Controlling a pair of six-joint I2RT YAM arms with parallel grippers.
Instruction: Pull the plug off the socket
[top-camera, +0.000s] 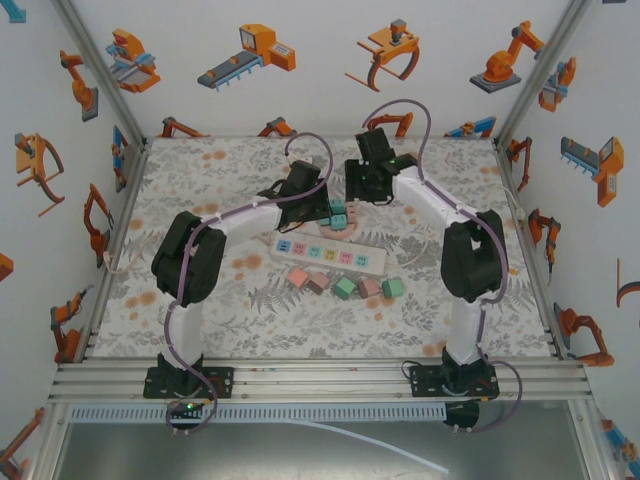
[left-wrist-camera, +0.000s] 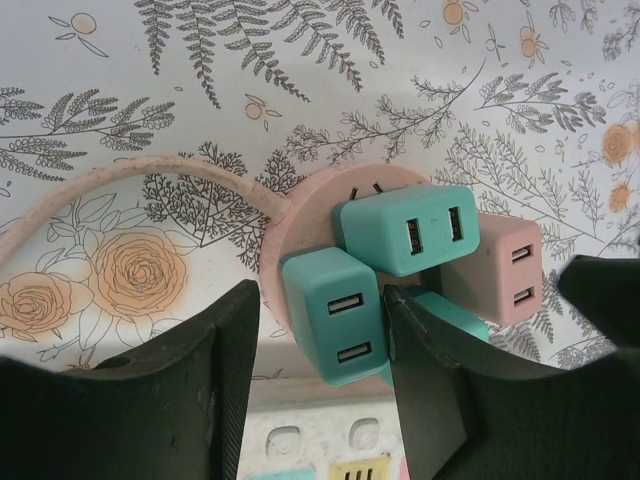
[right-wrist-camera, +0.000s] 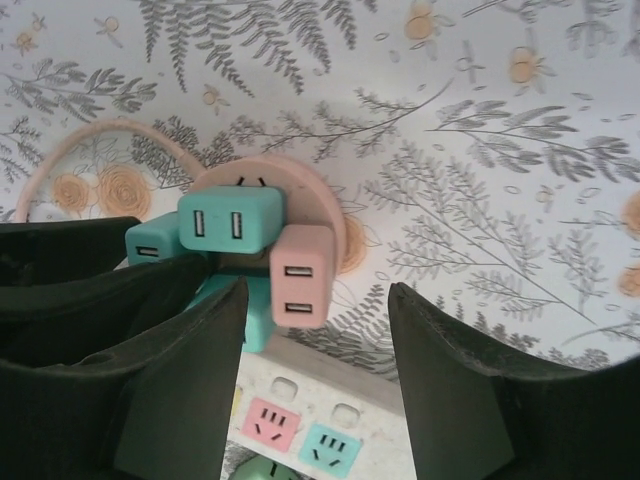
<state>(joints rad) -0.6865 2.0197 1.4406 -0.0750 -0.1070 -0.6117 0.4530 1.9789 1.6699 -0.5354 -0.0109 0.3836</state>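
Sitting in the round pink socket, a teal plug lies between the fingers of the left hand, which is partly open and grips nothing. Beside it on the socket, a pink plug sits beyond the parted fingers of the right hand, untouched. A white power strip lies near the socket on the desk.

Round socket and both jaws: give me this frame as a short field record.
socket: round, pink, corded, lying on the table
plugs on socket: three teal, one pink
left jaws: open, either side of a teal plug
right jaws: open, still short of the pink plug
strip: white, just in front of the socket
cubes: loose row in front of the strip
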